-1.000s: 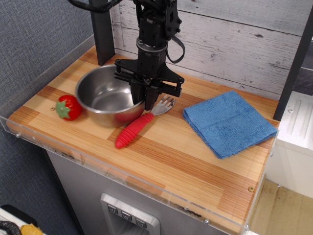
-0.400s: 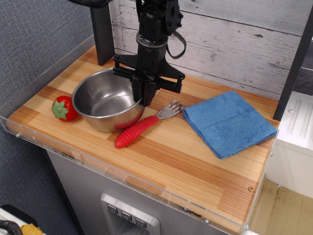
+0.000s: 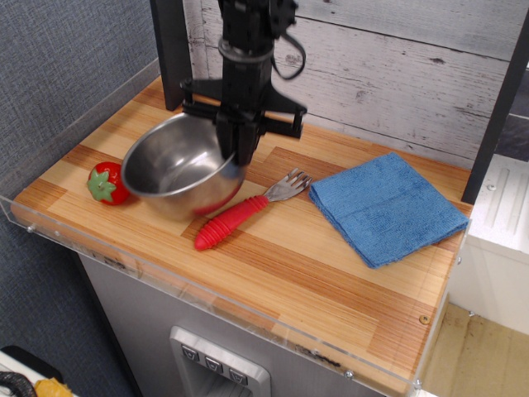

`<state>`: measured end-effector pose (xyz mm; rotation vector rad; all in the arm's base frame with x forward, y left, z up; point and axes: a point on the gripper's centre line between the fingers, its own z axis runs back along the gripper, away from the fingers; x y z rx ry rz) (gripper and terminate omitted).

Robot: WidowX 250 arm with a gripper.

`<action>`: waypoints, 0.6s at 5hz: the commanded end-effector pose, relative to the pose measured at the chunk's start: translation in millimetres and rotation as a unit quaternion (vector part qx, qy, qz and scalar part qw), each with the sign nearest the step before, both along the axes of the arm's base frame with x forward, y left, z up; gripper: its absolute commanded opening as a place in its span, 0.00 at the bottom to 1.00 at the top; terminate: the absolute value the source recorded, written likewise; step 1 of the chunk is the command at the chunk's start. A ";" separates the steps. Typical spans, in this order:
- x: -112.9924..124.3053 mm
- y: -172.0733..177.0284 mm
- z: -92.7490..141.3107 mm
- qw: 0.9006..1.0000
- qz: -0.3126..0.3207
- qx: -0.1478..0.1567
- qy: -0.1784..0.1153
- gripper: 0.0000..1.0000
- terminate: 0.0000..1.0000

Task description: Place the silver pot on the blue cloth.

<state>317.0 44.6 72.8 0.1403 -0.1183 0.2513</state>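
Observation:
The silver pot (image 3: pixel 175 169) is a shiny steel bowl at the left of the wooden counter, tilted and lifted slightly off the board. My gripper (image 3: pixel 240 161) is shut on the pot's right rim, one finger inside and one outside. The blue cloth (image 3: pixel 387 208) lies flat at the right of the counter, well apart from the pot.
A red-handled fork (image 3: pixel 244 212) lies just right of the pot, between it and the cloth. A red toy strawberry (image 3: pixel 108 184) sits at the pot's left. A clear acrylic lip (image 3: pixel 207 289) runs along the counter's front edge. A plank wall stands behind.
The gripper has risen with the pot's rim in it. The pot has lifted and tilted, shifting slightly left. The fork was nudged a little to the right earlier.

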 end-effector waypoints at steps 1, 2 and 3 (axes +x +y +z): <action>2.1 10.0 72.8 0.994 0.023 0.012 -0.102 0.00 0.00; -0.2 13.7 103.2 0.989 0.029 0.013 -0.141 0.00 0.00; 2.5 7.3 129.6 0.986 0.015 0.018 -0.168 0.00 0.00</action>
